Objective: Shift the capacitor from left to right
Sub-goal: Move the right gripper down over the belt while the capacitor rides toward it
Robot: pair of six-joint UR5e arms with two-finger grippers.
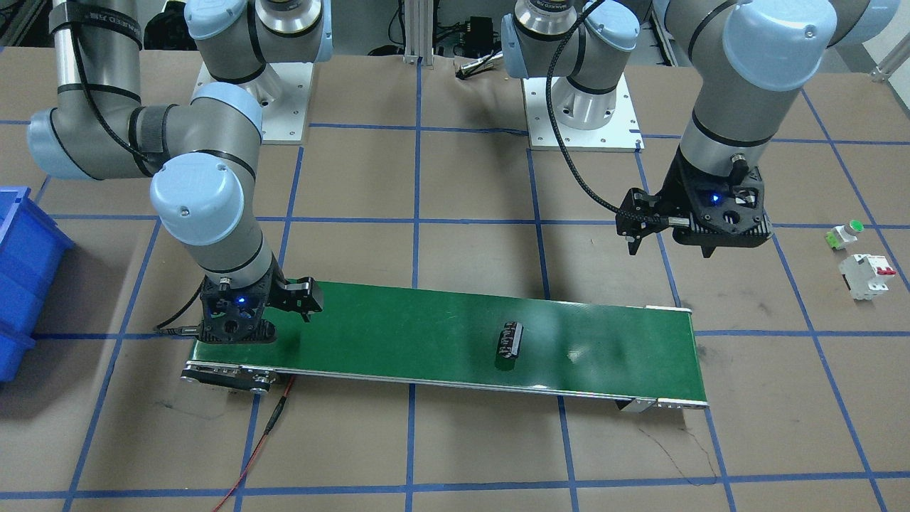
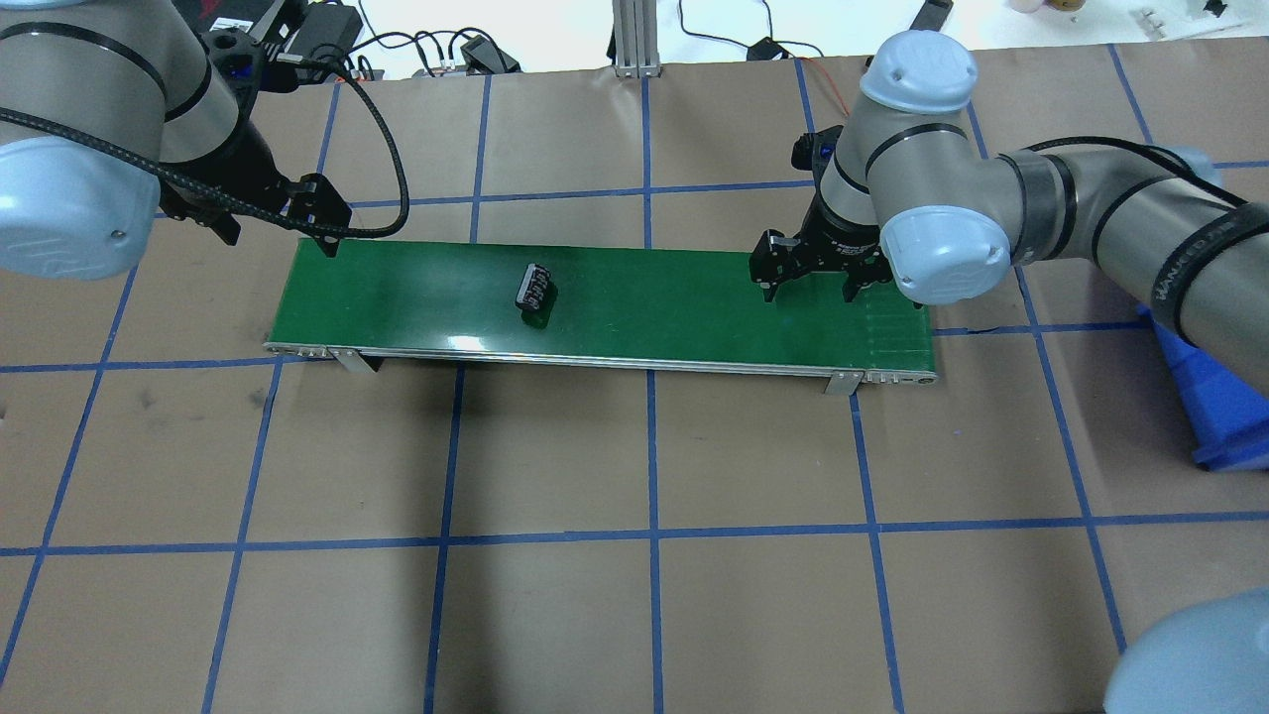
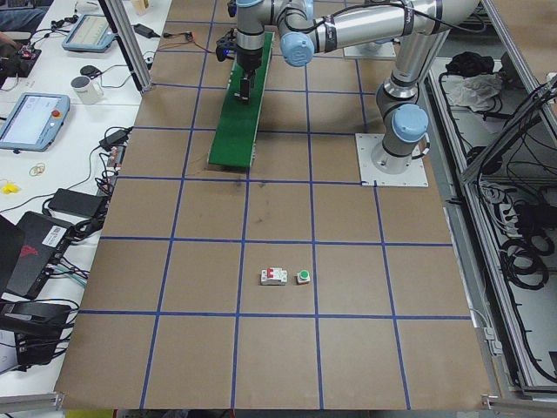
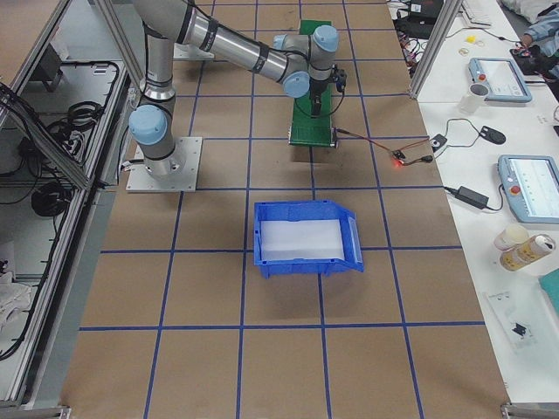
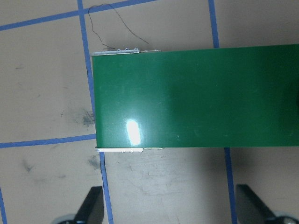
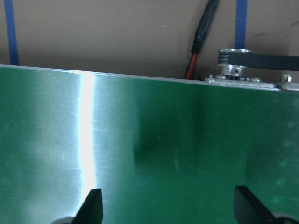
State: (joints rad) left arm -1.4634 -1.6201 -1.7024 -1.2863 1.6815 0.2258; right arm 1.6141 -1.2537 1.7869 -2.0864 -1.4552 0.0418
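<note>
The capacitor [image 1: 509,343], a small dark cylinder with pale marks, lies on its side on the green conveyor belt [image 1: 398,331]. In the overhead view the capacitor [image 2: 535,291] is just left of the middle of the belt [image 2: 674,297]. My left gripper [image 1: 711,249] is open and empty and hangs above the table just off the belt's left end [image 5: 140,98]; its fingers [image 5: 93,207] stand wide apart. My right gripper [image 1: 234,336] is open and empty, low over the belt's right end [image 6: 163,149], far from the capacitor.
A white breaker with a red switch [image 1: 866,276] and a green-capped push-button [image 1: 844,235] stand on the table beyond my left gripper. A blue bin [image 2: 1210,407] sits to the right of the belt. A red cable [image 1: 263,434] runs from the belt's motor end.
</note>
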